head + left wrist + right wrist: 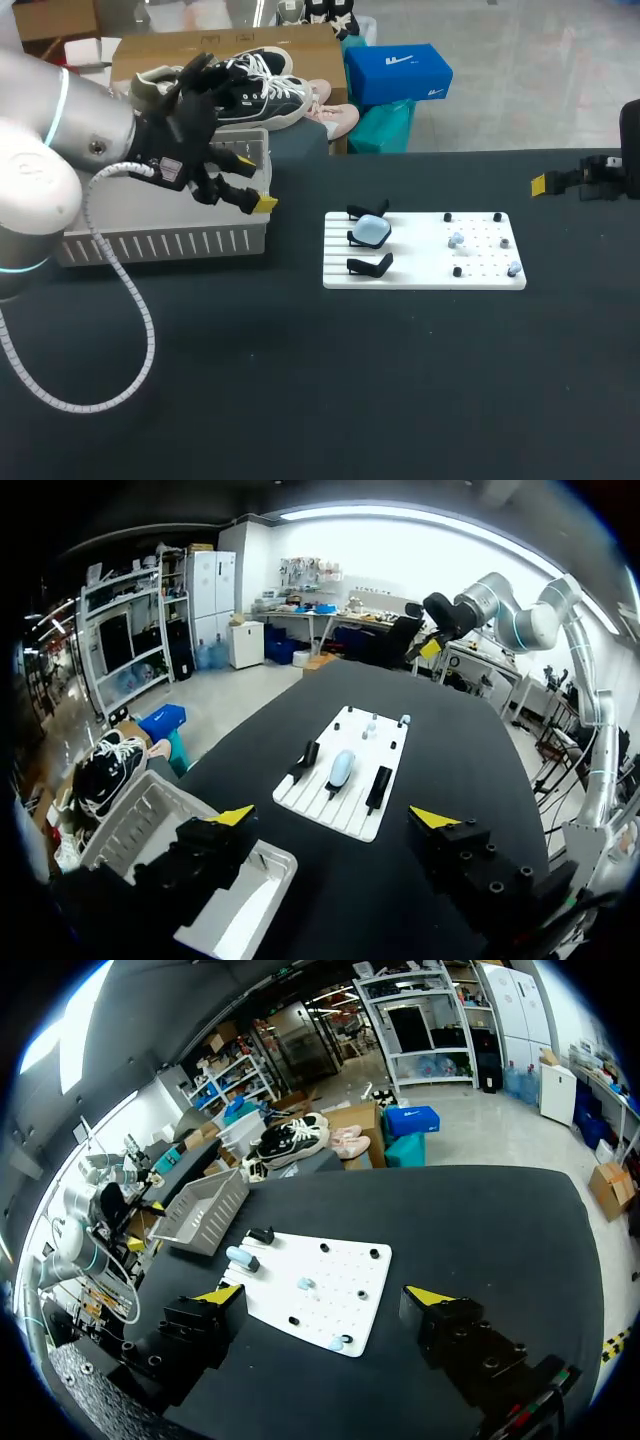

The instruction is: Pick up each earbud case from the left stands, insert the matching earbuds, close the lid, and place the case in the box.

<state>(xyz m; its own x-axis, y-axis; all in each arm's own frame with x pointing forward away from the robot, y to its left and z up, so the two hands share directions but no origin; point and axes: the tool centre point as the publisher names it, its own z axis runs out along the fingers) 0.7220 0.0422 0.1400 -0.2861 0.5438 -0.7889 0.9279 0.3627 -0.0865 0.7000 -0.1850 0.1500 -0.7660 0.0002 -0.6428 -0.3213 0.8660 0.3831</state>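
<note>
- Our left gripper (257,182) hangs over the right end of the box (165,243), at about 10 o'clock from the white board (424,250). Its fingers are spread wide and hold nothing.
- From the left wrist, one yellow tip is above the box's near corner and the other above the bare black table (400,380). The board lies ahead at 12 o'clock.
- Our right gripper (325,1296) is at the table's far right edge, at about 2 o'clock from the board and well apart from it. Its fingers are also spread wide, with nothing between them.
- From the right wrist, the board lies ahead of that gripper at roughly 12 o'clock, with the box beyond it at 11 o'clock.
- The pale blue earbud case (372,231) sits on the middle one of three black stands (369,265), which line the 9 o'clock side of the board. No gripper touches it. Its lid is closed.
- Two small pale earbuds (456,240) rest among the black pegs on the board's 3 o'clock half, one near the middle and one by the 4 o'clock corner.
- The box stands on the table at 9 o'clock from the board, just beside it but not touching it.
</note>
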